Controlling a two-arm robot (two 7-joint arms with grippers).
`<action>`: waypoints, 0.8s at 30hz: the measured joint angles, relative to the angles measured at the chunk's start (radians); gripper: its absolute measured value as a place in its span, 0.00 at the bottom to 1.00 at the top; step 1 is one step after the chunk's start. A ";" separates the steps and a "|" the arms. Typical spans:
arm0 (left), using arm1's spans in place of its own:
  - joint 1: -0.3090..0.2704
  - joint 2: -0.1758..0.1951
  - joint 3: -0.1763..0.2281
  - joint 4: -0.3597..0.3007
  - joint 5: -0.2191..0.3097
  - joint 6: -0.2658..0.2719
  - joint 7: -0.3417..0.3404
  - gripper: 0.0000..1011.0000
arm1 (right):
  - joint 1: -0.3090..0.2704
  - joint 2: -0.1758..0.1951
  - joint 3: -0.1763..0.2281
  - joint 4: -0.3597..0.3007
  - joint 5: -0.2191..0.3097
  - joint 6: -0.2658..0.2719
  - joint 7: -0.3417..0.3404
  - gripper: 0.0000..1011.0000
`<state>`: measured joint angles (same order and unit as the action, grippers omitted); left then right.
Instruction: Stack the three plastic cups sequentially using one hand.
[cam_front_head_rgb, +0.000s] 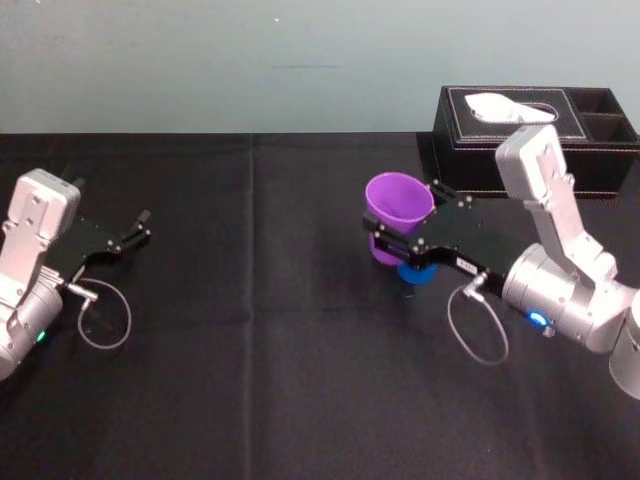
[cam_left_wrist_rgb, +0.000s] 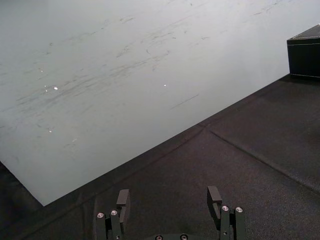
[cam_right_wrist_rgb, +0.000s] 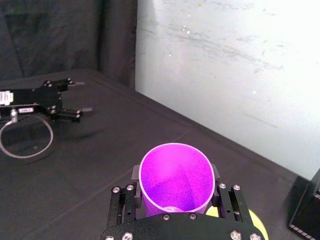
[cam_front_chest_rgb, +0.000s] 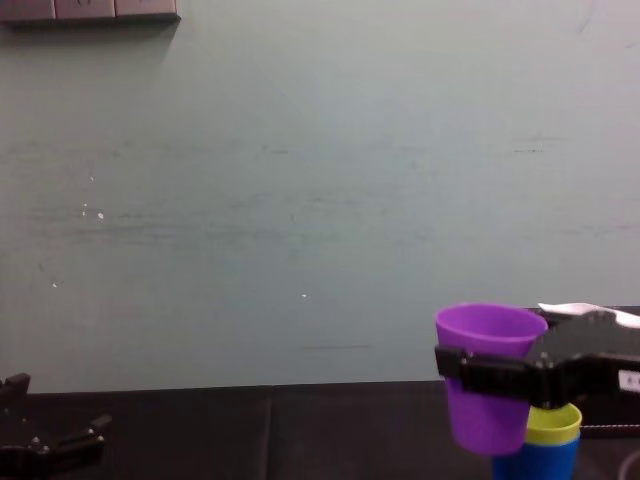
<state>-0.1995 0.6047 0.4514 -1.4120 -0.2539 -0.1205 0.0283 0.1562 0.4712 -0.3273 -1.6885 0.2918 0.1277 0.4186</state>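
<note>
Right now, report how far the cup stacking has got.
Done: the yellow-green cup sits nested in the blue cup. In hand: the right hand grips the purple cup, raised beside that pair, not in it. Left: lower the purple cup into the yellow-green one and let go. The left hand is parked open at the left of the table.

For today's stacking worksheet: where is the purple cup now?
Head view, right of centre: the purple cup is held mouth-up in the right hand, just left of the yellow-green cup nested in the blue cup.
</note>
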 joint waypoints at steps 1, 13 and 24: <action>0.000 0.000 0.000 0.000 0.000 0.000 0.000 1.00 | 0.005 0.001 0.001 0.000 0.001 0.004 -0.001 0.73; 0.000 0.000 0.000 0.000 0.000 0.000 0.000 1.00 | 0.068 -0.006 0.018 0.040 0.027 0.038 -0.025 0.73; 0.000 0.000 0.000 0.000 0.000 0.000 0.000 1.00 | 0.085 -0.006 0.026 0.085 0.034 0.037 -0.035 0.73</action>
<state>-0.1995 0.6047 0.4514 -1.4120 -0.2539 -0.1205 0.0283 0.2416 0.4656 -0.3016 -1.6035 0.3254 0.1647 0.3837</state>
